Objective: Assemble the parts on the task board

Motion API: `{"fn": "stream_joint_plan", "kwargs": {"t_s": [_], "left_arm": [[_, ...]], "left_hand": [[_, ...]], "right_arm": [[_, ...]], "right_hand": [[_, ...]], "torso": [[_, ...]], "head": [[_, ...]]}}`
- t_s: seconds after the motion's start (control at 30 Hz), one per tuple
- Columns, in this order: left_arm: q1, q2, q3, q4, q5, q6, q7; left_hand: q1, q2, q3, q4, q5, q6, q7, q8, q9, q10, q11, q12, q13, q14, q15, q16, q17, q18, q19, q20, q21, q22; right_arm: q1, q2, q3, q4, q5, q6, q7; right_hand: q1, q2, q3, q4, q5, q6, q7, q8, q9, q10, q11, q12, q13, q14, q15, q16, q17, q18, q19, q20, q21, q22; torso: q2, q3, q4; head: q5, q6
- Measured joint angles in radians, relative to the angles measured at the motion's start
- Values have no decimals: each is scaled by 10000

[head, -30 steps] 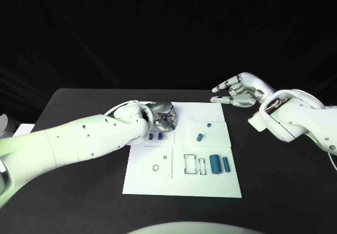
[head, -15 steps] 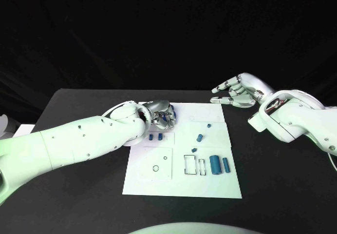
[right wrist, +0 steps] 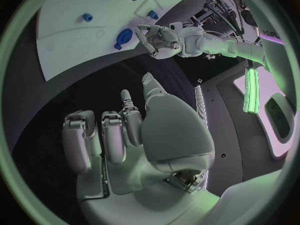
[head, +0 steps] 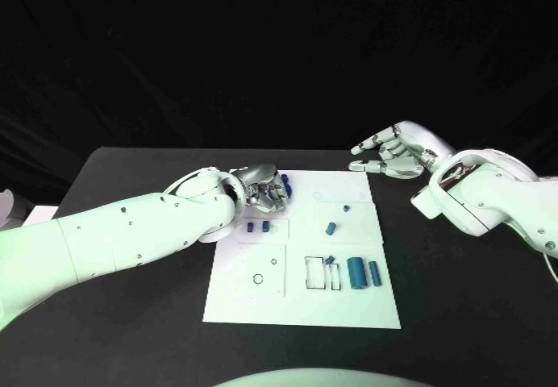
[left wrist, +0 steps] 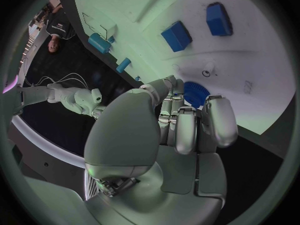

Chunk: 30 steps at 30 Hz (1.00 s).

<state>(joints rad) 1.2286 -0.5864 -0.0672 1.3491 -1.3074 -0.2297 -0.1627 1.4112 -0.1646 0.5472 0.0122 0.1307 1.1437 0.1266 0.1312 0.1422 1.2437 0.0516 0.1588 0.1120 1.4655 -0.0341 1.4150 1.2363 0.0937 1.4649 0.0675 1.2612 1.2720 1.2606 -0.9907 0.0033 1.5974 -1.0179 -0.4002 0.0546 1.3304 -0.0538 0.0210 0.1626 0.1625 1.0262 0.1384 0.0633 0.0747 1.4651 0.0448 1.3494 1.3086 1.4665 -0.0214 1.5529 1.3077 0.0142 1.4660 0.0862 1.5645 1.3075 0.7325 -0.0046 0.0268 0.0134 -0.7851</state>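
The white task board (head: 302,306) lies mid-table. My left hand (head: 265,190) sits over its far left corner with its fingers curled beside a round blue ribbed part (head: 287,192). In the left wrist view that part (left wrist: 195,93) lies on the board just beyond the fingertips (left wrist: 215,116). Two blue blocks (head: 258,228) lie on the board just near of that hand. My right hand (head: 393,153) hovers past the board's far right corner, fingers spread and holding nothing; in its own wrist view my right hand (right wrist: 125,135) is over the black table.
Small blue pieces (head: 333,227) lie mid-board. Two blue cylinders (head: 364,272) stand beside outlined slots at the near right. Two black rings (head: 257,277) lie at the near left. Black table surrounds the board.
My left hand has shifted slightly to the left, and the round blue part now shows at its fingertips. The right hand has stayed put.
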Motion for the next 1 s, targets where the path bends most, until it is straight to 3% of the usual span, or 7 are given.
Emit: {"fn": "stream_joint_plan", "kwargs": {"t_s": [0.23,0.4,0.5,0.6,0.67,0.8,1.0], "left_arm": [[0,-105,1,174,146,-43,50],[0,-255,1,331,331,-140,168],[0,-421,4,514,585,-258,300],[-1,-619,38,730,998,-409,470],[0,-739,71,850,1320,-509,585],[10,-1054,119,1145,2242,-718,832],[16,-1561,141,1564,3905,-954,1254]], "left_hand": [[-38,-39,-26,-26,0,0,0,-46,-16,0,0,-51,0,0,0,0,-11,0,0,0,0,0],[-95,-90,-26,-26,0,-6,6,-161,-60,0,0,-138,0,0,0,0,-79,-1,0,0,0,-20],[-186,-83,0,-52,0,-57,55,-201,-80,-24,23,-213,-17,22,23,0,-75,-1,0,0,-104,-100],[-208,-106,-16,-69,0,-57,55,-215,-95,-37,37,-231,-17,2,73,-1,-60,-1,0,0,-104,-110],[-274,-130,-28,-80,0,-57,55,-257,-106,-37,37,-231,-17,2,73,-1,-67,-1,0,0,-183,-161],[-293,-111,-28,-80,-1,-57,55,-257,-106,-37,37,-274,-16,2,73,-1,-75,-1,0,0,-243,-243],[-348,-55,-28,-80,-1,-111,108,-356,-147,-120,119,-332,-43,1,115,-217,-591,-2,-263,131,-1074,-938]], "right_arm": [[0,-23,2,3,-2,31,-6],[0,-112,2,96,-101,118,-51],[-30,-217,2,264,-343,199,-100],[-96,-351,-2,488,-731,303,-173],[-123,-415,-4,606,-1002,377,-220],[-182,-562,-4,932,-1673,573,-330],[-336,-836,-9,1624,-2763,958,-501]], "right_hand": [[38,38,-68,-8,41,0,0,0,-1,0,0,0,2,0,0,0,-1,0,0,0,0,0],[484,46,53,-340,41,20,-20,1,14,0,4,-371,93,0,0,-106,-2,0,0,0,-2,-1],[914,110,244,-575,40,344,-85,137,65,-803,10,-727,151,-1,2,-315,-2,0,0,0,-177,-1],[1410,414,529,-668,40,523,-172,137,71,-2373,-60,-5951,-2467,0,-77,-425,-2,0,-1,-85,-231,-2],[1589,253,864,-635,42,606,-207,98,57,-2644,-59,-9161,-4245,0,-77,-468,-3,0,2,-113,-231,-2],[1870,-25,1488,-737,82,738,-182,97,57,-3124,-12,-11239,-6165,0,-77,-521,-3,0,2,-113,-232,4],[2072,-152,2479,-1015,-105,1298,-118,97,96,-2646,73,-12519,-8180,-17,-14,-521,-3,1,0,-34,-231,6]], "torso": [[4,0,-6],[4,0,-8],[4,0,-12],[1,2,-12],[-3,7,-12],[-9,6,-16],[-12,6,-12]], "head": [[-16,-13],[-61,-34],[-100,-38],[-149,-38],[-187,-35],[-253,-19],[-295,3]]}}
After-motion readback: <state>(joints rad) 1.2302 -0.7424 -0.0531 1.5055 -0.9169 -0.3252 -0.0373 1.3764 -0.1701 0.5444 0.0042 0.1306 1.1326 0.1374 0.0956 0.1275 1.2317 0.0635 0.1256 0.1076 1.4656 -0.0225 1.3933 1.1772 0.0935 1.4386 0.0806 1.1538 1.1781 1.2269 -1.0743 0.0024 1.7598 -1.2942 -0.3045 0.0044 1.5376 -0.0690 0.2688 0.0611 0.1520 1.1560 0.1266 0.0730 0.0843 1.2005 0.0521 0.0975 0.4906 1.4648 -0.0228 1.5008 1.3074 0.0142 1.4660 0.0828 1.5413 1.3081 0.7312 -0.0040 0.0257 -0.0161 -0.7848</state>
